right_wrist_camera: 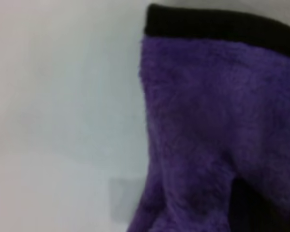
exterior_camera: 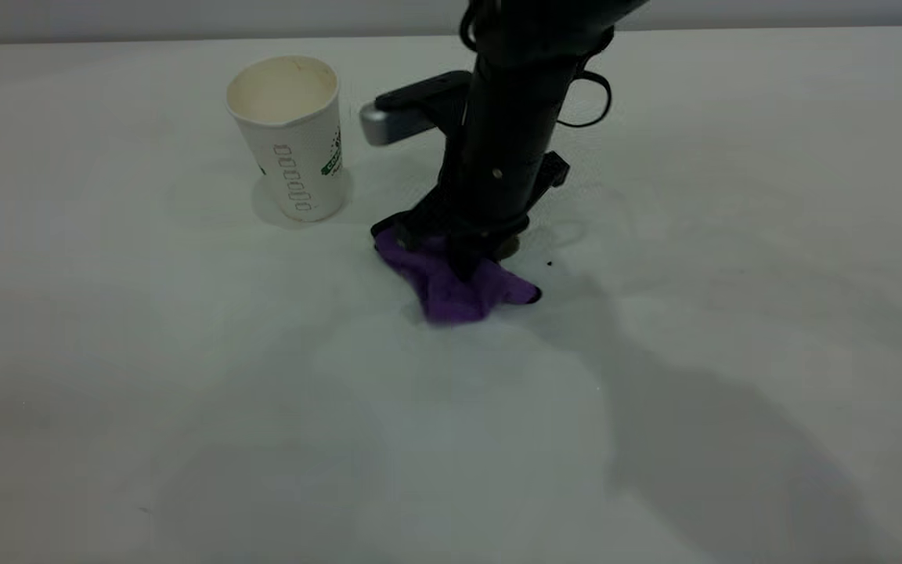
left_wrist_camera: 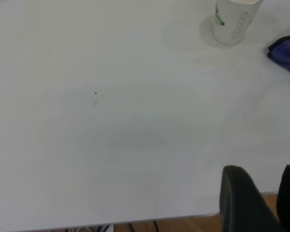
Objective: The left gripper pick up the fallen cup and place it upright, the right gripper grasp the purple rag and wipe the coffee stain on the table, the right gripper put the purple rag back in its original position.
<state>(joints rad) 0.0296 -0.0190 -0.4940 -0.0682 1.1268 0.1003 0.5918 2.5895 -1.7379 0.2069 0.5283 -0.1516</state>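
Purple rag (exterior_camera: 451, 282) is bunched up on the table (exterior_camera: 146, 376), pinned under the right gripper (exterior_camera: 463, 254) near the middle of the exterior view. Right arm comes down almost vertically from the top edge, and its black fingers are clamped on the upper part of the cloth, pressing it to the surface. The free end of the rag spreads out toward the camera, with black edging showing at both ends. In the right wrist view the rag (right_wrist_camera: 208, 125) fills most of the picture, its black hem running along one side and bare white table (right_wrist_camera: 58, 96) beside it.

Cup (exterior_camera: 288, 135) stands upright, mouth up and cream inside visible, to the left of the right arm and a little farther back than the rag. Near the rag but not touching it. Green band and a column of printed marks face the camera.

Coffee stain: only a small brownish patch (exterior_camera: 507, 249) shows at the gripper's far edge, mostly hidden by the fingers (can't tell how much of it there is). One tiny dark speck sits just right of the rag.

Left gripper (left_wrist_camera: 261, 200) shows only in its own wrist view, fingers apart and holding nothing, hovering over the table's near edge, well apart from the cup (left_wrist_camera: 232, 21) and rag (left_wrist_camera: 286, 53).
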